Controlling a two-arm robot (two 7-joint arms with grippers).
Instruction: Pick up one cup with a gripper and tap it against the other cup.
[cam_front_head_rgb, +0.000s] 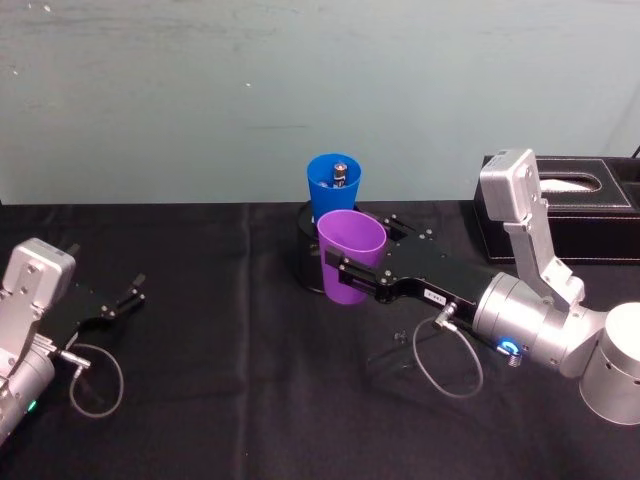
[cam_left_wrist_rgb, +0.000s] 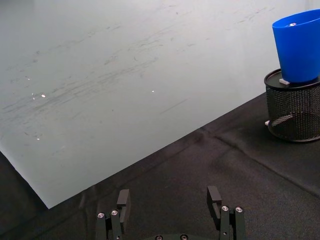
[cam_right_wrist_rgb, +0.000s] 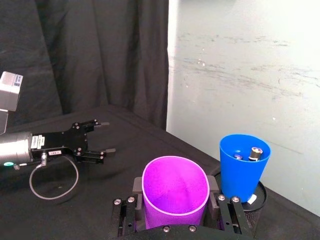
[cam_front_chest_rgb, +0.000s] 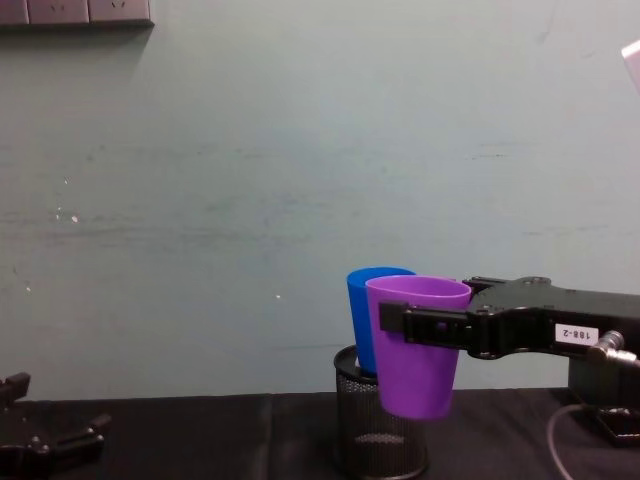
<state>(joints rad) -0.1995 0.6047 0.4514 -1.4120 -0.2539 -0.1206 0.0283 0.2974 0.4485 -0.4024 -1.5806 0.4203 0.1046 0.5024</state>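
The purple cup (cam_front_head_rgb: 350, 255) hangs upright above the table, and my right gripper (cam_front_head_rgb: 362, 262) is shut on it just below the rim. From the right wrist, black fingers (cam_right_wrist_rgb: 131, 207) press both sides of the purple cup (cam_right_wrist_rgb: 175, 192). The blue cup (cam_front_head_rgb: 333, 188) stands on a black wire-mesh holder (cam_front_head_rgb: 304, 255) just behind it, with small metal pieces inside. From the chest, the purple cup (cam_front_chest_rgb: 418, 350) overlaps the blue cup (cam_front_chest_rgb: 360, 315); whether they touch I cannot tell. My left gripper (cam_front_head_rgb: 135, 290) rests open, low at the left, well away from both cups.
A black tissue box (cam_front_head_rgb: 570, 205) stands at the back right, behind my right arm. A black cloth (cam_front_head_rgb: 220, 380) covers the table, and a pale wall (cam_front_head_rgb: 200, 90) rises close behind the holder (cam_left_wrist_rgb: 292, 112). Cables loop beside both wrists.
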